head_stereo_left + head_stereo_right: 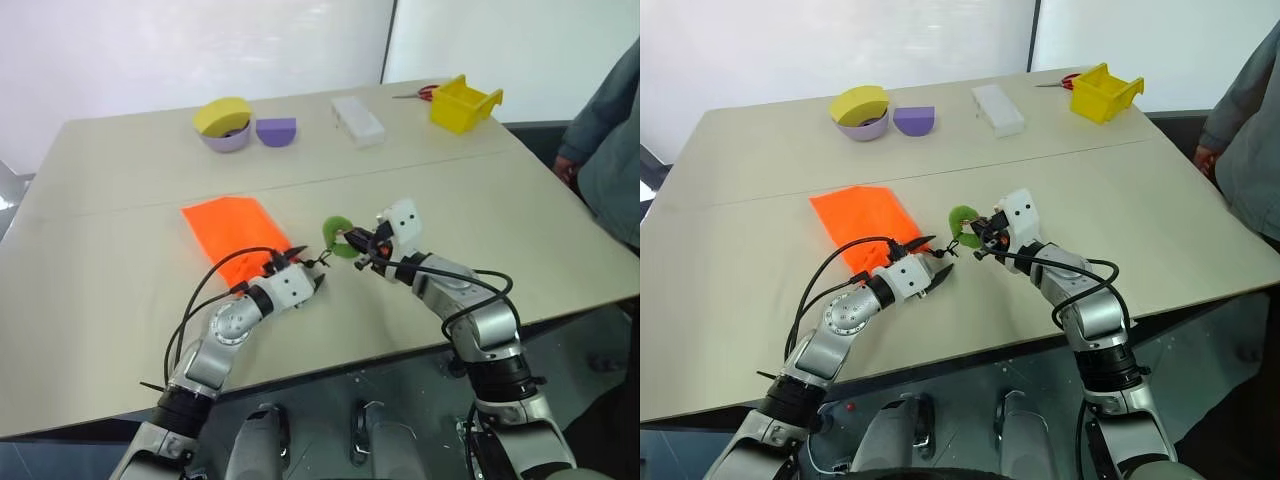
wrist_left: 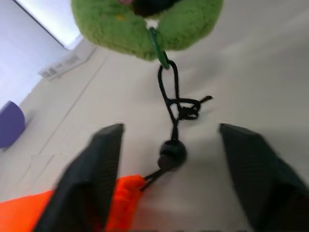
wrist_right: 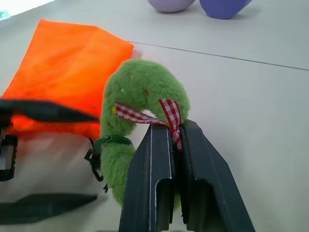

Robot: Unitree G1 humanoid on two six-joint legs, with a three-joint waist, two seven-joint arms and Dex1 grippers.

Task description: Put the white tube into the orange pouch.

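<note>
The orange pouch [image 1: 235, 235] lies flat on the table, its gathered mouth toward me. Its dark cord [image 2: 170, 96] runs from the mouth to a green fuzzy ring [image 3: 140, 82]. My right gripper [image 1: 352, 245] is shut on that ring and holds it just off the table. My left gripper [image 1: 318, 272] sits level at the pouch's mouth. Its fingers [image 2: 91, 174] stand apart on either side of the cord's black stopper bead [image 2: 172, 154], touching neither bead nor cord. The white tube is out of view.
Along the table's far edge stand a purple bowl with a yellow piece [image 1: 226, 125], a purple half-round block [image 1: 276, 131], a clear-white box [image 1: 358, 119], red scissors [image 1: 420, 94] and a yellow bin [image 1: 464, 103]. A person [image 1: 610, 150] stands at the right edge.
</note>
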